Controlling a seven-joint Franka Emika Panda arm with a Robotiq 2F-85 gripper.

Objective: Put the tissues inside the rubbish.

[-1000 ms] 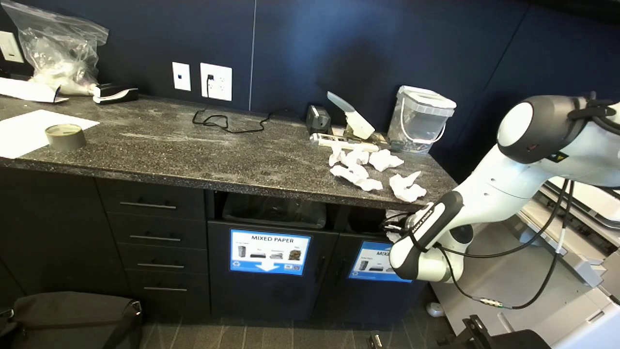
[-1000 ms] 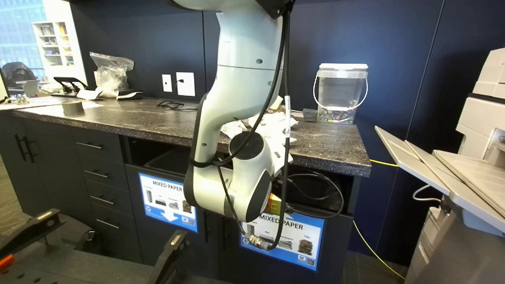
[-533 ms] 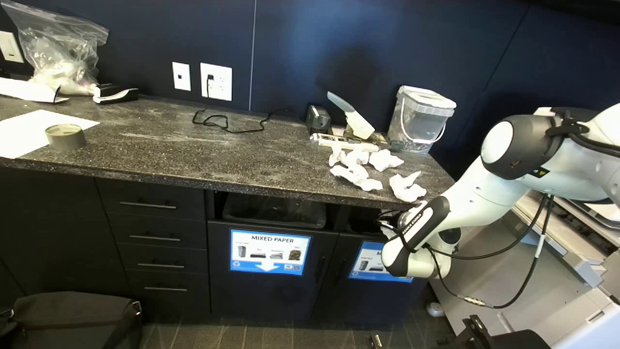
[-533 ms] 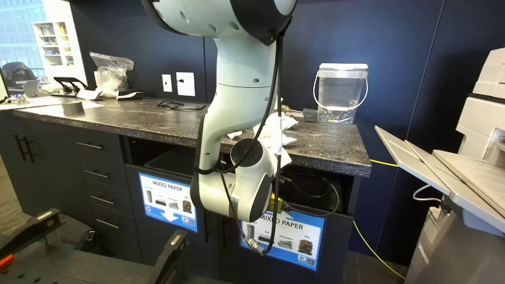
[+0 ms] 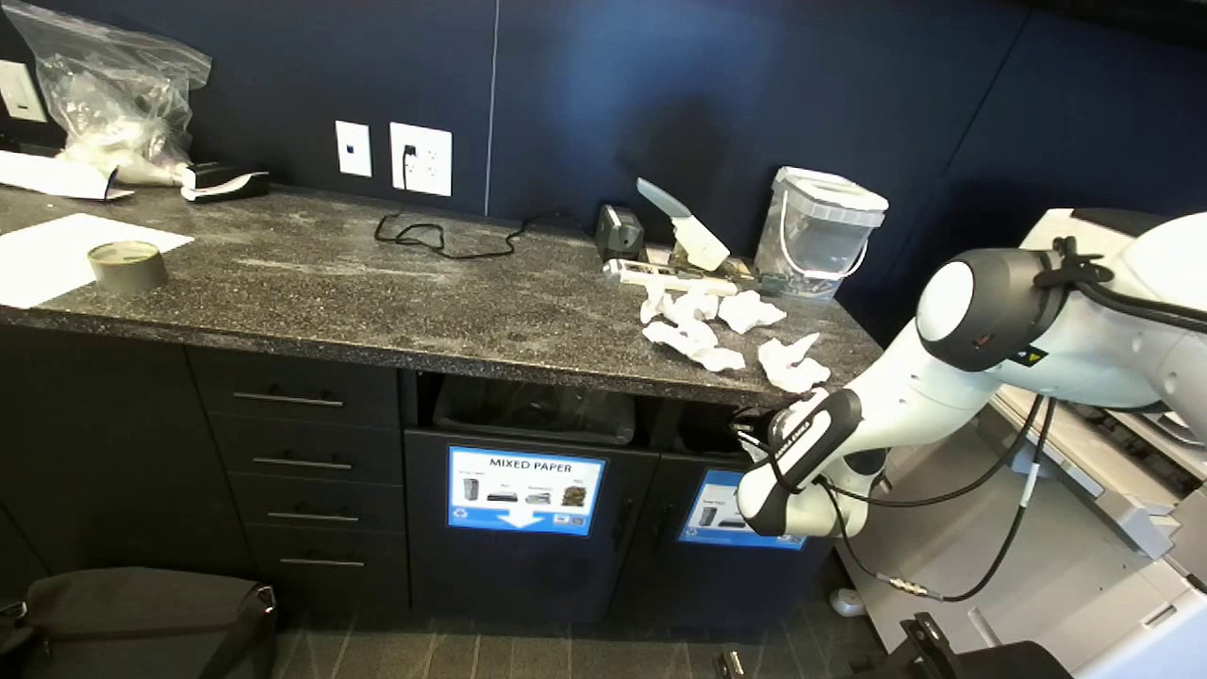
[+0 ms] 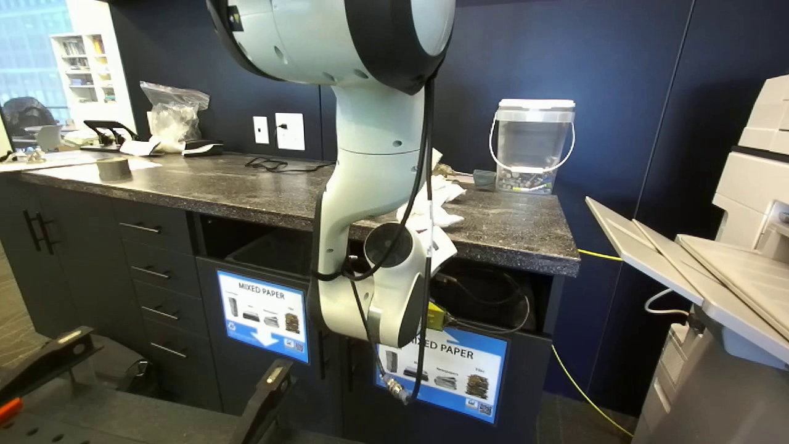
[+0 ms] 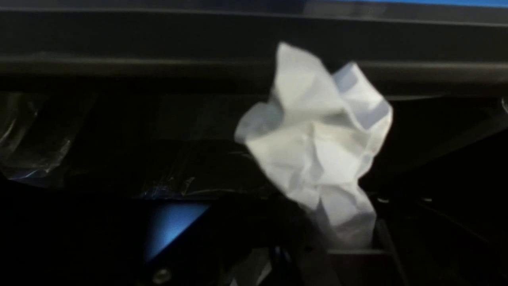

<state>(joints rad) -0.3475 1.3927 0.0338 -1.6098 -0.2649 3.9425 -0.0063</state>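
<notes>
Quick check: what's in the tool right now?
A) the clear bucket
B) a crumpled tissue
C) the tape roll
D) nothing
B: the wrist view shows a crumpled white tissue with its narrow lower end gripped, while other tissues lie on the counter.

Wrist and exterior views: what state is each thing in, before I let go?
Gripper: shut on a tissue
Held tissue: crumpled, not yet released
Counter tissues: crumpled, lying loose
Bin farther from the gripper: open-topped, seemingly lined
Mixed-paper doors: both shut
Drawers: all four shut
Clear bucket: upright, lid on, handle down
Wall outlet: one plug in
Zip bag: upright, seal unclear
Tape roll: lying flat
</notes>
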